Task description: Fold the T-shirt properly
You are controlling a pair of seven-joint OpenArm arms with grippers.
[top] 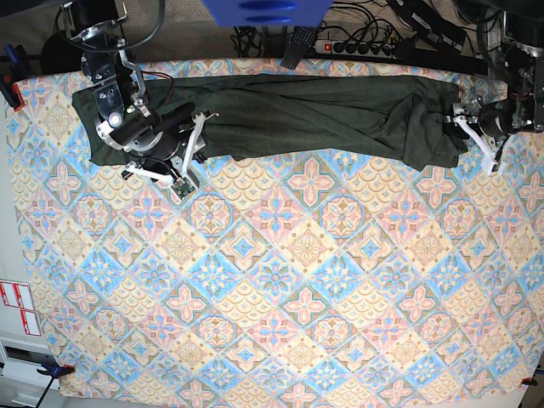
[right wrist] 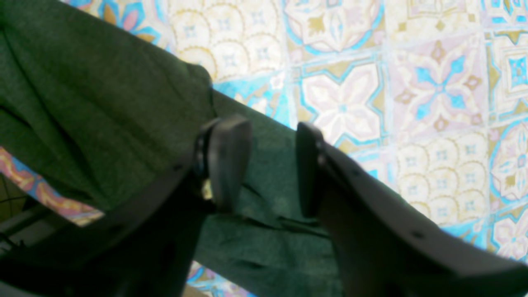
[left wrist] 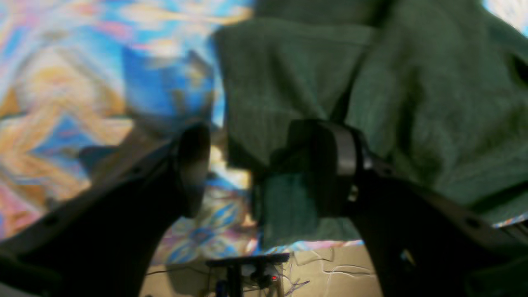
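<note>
T-shirt [top: 280, 115] stretched along patterned tablecloth's [top: 280, 297] far edge | left fingers [left wrist: 194, 169] wide | right fingers [right wrist: 229, 161] partly open

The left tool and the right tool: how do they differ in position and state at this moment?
The left tool sits at the shirt's end on the base view's right; the right tool sits over the T-shirt near its other end. Cloth lies beside one left finger, whereas cloth spans the gap under the right tool. Both are open, gripping nothing.
</note>
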